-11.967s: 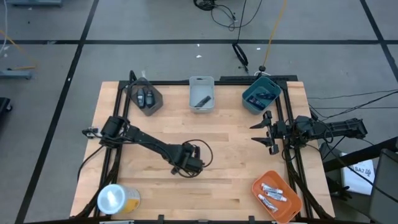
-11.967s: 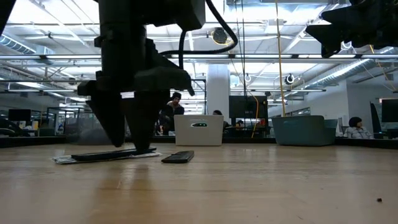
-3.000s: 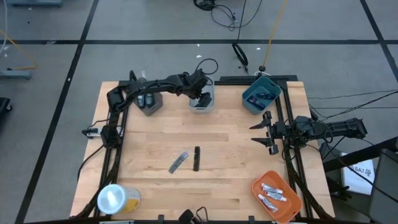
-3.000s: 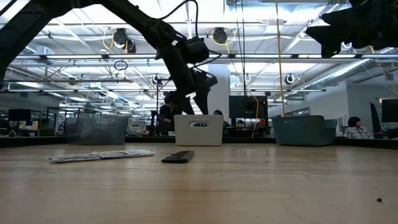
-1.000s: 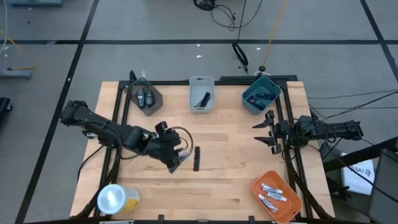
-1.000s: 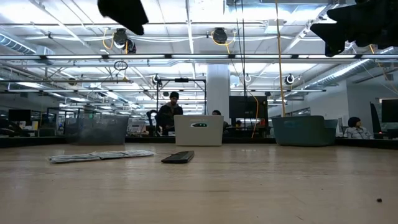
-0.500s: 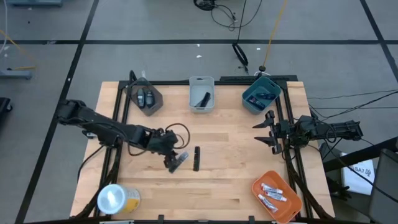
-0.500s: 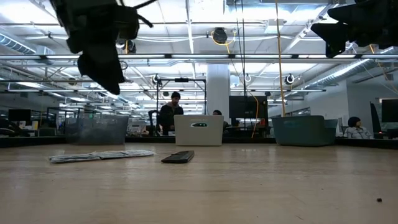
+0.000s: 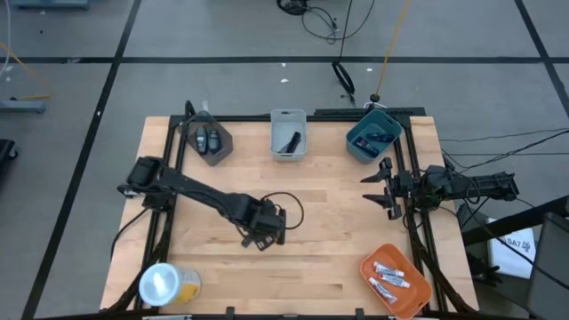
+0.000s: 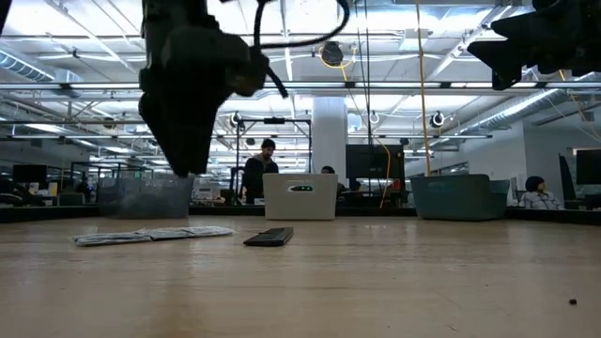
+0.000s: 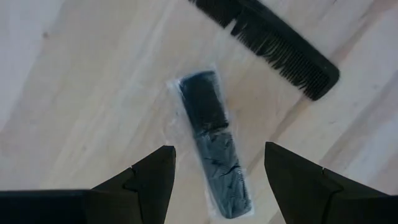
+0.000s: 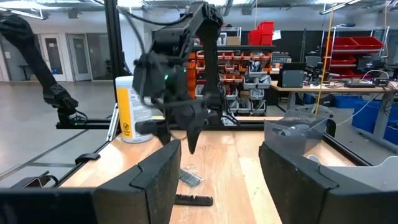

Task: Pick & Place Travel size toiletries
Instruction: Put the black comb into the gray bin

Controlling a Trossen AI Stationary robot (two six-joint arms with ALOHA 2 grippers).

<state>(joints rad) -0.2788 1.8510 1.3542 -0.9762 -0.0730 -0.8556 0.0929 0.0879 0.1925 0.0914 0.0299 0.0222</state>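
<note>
Near the centre of the pale, plank-grained wooden table (image 9: 338, 222) we see a black comb in a clear, crinkled plastic sleeve (image 11: 211, 140), flat and elongated. A bare black comb (image 11: 273, 46), long and fine-toothed, lies just beside it, apart. The left end effector (image 11: 214, 177) hovers over the wrapped comb, its dark fingers spread to either side, holding nothing. Beyond the combs stand a grey bin (image 9: 288, 135), a dark bin (image 9: 207, 140) and a teal bin (image 9: 372, 135). The right end effector (image 9: 386, 188) waits open near the teal bin.
</note>
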